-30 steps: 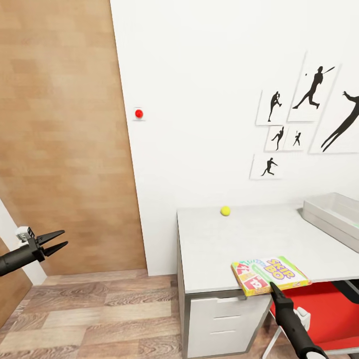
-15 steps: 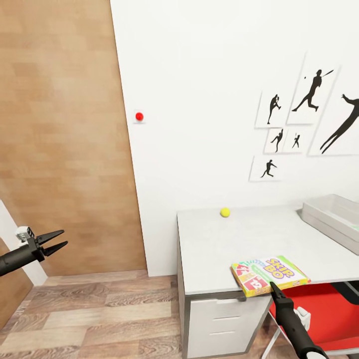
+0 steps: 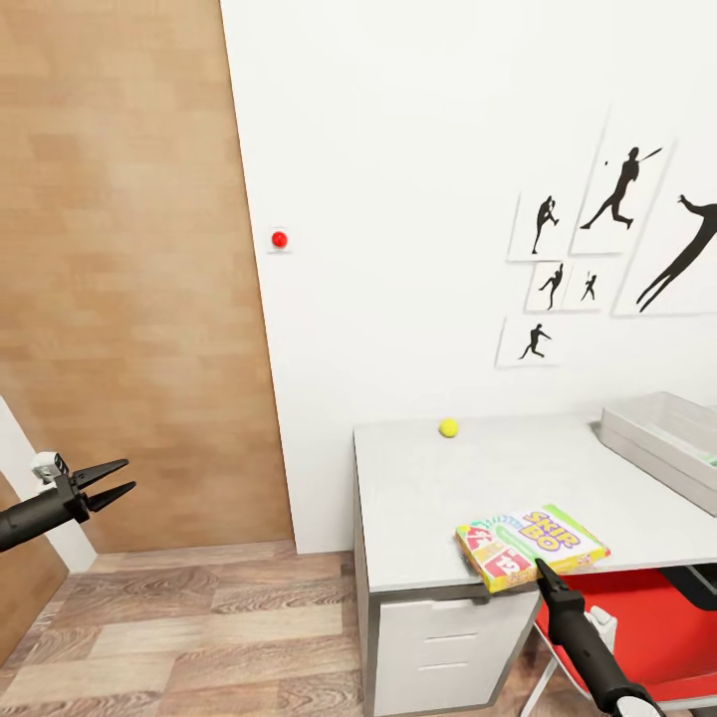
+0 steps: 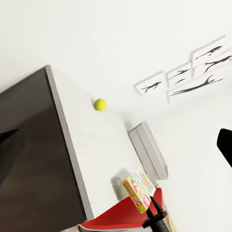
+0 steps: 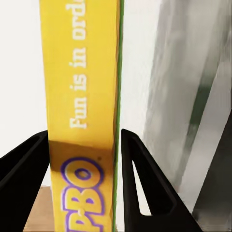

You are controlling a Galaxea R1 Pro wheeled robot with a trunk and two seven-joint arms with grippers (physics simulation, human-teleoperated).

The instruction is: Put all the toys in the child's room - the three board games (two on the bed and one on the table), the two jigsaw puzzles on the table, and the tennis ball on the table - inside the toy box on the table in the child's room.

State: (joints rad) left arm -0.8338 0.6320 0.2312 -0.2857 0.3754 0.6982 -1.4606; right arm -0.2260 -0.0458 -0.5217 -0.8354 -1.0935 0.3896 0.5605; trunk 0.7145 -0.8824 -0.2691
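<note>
Yellow cardboard sits between my right fingers [image 5: 84, 164]: I grip the Skip-Bo game box [image 3: 531, 545] by its thin edge, and it hangs half over the front of the bench [image 3: 438, 498]. My hold is small, so I think the box could tip or slip out and drop to the floor. The toy bin [image 3: 659, 438] is well apart, at the far end. The little ball [image 3: 449, 427] near the wall could roll if bumped. My left fingers [image 3: 108, 483] are spread, holding nothing.

Head view overlooking table [image 3: 438, 498]; wrists closer.
</note>
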